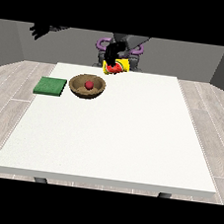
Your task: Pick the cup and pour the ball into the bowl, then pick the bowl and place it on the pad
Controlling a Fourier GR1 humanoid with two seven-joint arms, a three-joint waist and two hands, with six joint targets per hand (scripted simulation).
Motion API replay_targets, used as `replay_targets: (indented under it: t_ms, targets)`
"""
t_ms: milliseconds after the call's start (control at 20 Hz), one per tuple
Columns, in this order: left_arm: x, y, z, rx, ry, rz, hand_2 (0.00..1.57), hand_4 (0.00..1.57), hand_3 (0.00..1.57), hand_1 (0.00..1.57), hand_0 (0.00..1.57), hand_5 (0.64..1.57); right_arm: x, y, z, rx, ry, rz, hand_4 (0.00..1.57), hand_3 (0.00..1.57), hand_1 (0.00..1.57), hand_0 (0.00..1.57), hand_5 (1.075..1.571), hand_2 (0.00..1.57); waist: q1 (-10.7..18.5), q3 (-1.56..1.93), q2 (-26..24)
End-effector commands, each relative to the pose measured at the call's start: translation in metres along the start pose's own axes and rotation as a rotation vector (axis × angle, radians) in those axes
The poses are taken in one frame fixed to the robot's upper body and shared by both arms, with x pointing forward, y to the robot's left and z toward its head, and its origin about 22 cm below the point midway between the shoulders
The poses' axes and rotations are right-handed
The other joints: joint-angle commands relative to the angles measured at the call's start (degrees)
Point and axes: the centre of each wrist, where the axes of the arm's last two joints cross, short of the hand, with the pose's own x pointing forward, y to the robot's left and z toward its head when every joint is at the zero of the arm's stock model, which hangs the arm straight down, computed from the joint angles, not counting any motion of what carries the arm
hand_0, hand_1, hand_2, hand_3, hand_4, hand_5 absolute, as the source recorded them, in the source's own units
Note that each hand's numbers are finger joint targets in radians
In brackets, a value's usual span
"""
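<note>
From my seat I see the white table filling most of the frame, with the robot small at the top centre. The hand at the view's right sits just above the table's far edge, a little left of the frame's middle, and its dark fingers are wrapped around the cup. The cup is yellow with a red print on its outside, and it is tipped over on its side. It hangs directly under that hand, held clear of the table surface.

Below and to the left of the cup, in the upper left part of the table, stands the brown bowl. The red ball lies inside it, near the middle. The cup and the bowl are near one another but apart; the cup is above and to the right of the bowl's far rim.

The green pad lies flat just beside the bowl on its left, close to the table's left edge, and the bowl does not touch it.

The hand at the view's left is raised in the upper left of the frame, well apart from the table and everything on it. It holds nothing, and its fingers look spread and relaxed.
</note>
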Motion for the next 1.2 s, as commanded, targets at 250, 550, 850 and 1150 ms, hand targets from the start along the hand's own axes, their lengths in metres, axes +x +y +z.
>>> replay_targets:
  t_ms: [250,550,850,1150]
  targets:
    - [-0.013,0.004,-0.016,-0.03,-0.122,-0.516,1.57,1.26,1.57,1.51,1.51,1.509,0.001,-0.01,0.001,0.027,-0.026,-0.013,0.48,0.27,0.0,0.0,1.57,0.0,-1.12,0.03,1.7]
    - [0.0,0.019,-0.014,-0.029,-0.198,-0.497,1.57,1.26,1.57,1.52,1.52,1.504,0.001,-0.023,0.004,-0.043,-0.003,-0.005,0.47,0.3,0.0,0.0,1.57,0.0,2.05,-0.01,-0.46]
    - [-0.007,0.0,0.004,-0.016,-0.185,-0.365,1.57,1.28,1.57,1.53,1.53,1.496,-0.013,-0.012,0.01,-0.046,0.048,-0.018,0.52,0.31,0.0,0.0,1.569,0.0,4.36,-0.03,-1.71]
    - [-0.075,-0.007,0.007,0.083,0.102,0.181,1.49,0.9,1.57,0.28,0.28,1.57,-0.012,-0.022,0.019,-0.126,0.034,-0.013,0.53,0.32,0.0,0.0,1.569,0.0,9.58,-0.26,-1.08]
